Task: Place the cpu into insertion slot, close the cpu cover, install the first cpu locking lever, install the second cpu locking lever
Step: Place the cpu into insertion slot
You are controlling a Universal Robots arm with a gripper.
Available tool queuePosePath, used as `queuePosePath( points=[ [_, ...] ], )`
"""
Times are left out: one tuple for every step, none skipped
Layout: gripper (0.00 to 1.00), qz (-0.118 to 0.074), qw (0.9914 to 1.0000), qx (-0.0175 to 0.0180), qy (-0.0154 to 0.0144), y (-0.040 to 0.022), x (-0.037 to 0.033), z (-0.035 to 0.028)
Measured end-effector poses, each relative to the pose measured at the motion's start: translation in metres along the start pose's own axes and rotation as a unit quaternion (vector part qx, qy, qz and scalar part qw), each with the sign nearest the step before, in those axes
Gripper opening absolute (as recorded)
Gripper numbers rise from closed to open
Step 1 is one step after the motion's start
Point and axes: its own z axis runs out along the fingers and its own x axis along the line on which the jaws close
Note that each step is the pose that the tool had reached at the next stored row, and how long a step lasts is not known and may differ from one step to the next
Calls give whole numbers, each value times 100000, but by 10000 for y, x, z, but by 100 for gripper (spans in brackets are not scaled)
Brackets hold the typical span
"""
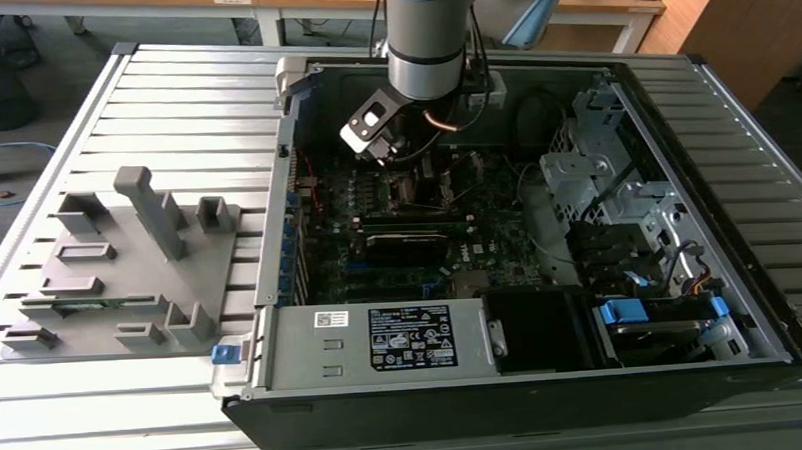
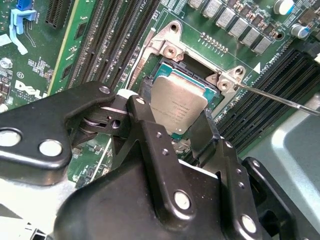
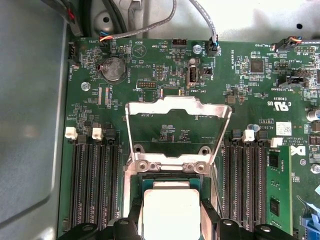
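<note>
Step one in hand. Jaws clenched on the cpu point(image 2: 176, 102), held between them directly over the insertion slot point(image 2: 192, 75); seating unconfirmed. The cpu cover point(image 3: 177, 106) stands open beyond the jaws. Judged need: level, corner-aligned descent before release.

The square cpu point(image 2: 177, 107), dull metal top up, sits at the silver-rimmed slot point(image 2: 167, 47); seated or not, I can't tell. The silver cover point(image 3: 145, 109) is flipped open.
</note>
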Motion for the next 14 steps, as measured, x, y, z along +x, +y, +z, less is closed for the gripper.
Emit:
queuePosePath(
  points=[
    [54,41,100000,3,-6,0,0,0],
    [54,70,100000,2,-10,0,0,0],
    [54,100,100000,0,-4,0,0,1],
    [54,124,100000,-1,-8,0,0,1],
    [54,148,100000,-3,-7,0,1,2],
    [54,167,100000,-1,-9,0,1,3],
    [54,175,100000,-1,-12,0,1,3],
    [54,177,100000,0,-11,0,1,3],
    [54,181,100000,-1,-11,0,1,3],
    [54,185,100000,-5,-6,0,2,5],
    [54,184,100000,-6,-4,0,3,6],
    [54,182,100000,-7,3,0,3,9],
    [54,186,100000,-8,-1,-1,3,12],
    [54,186,100000,-2,-10,-1,3,16]
  ],
)
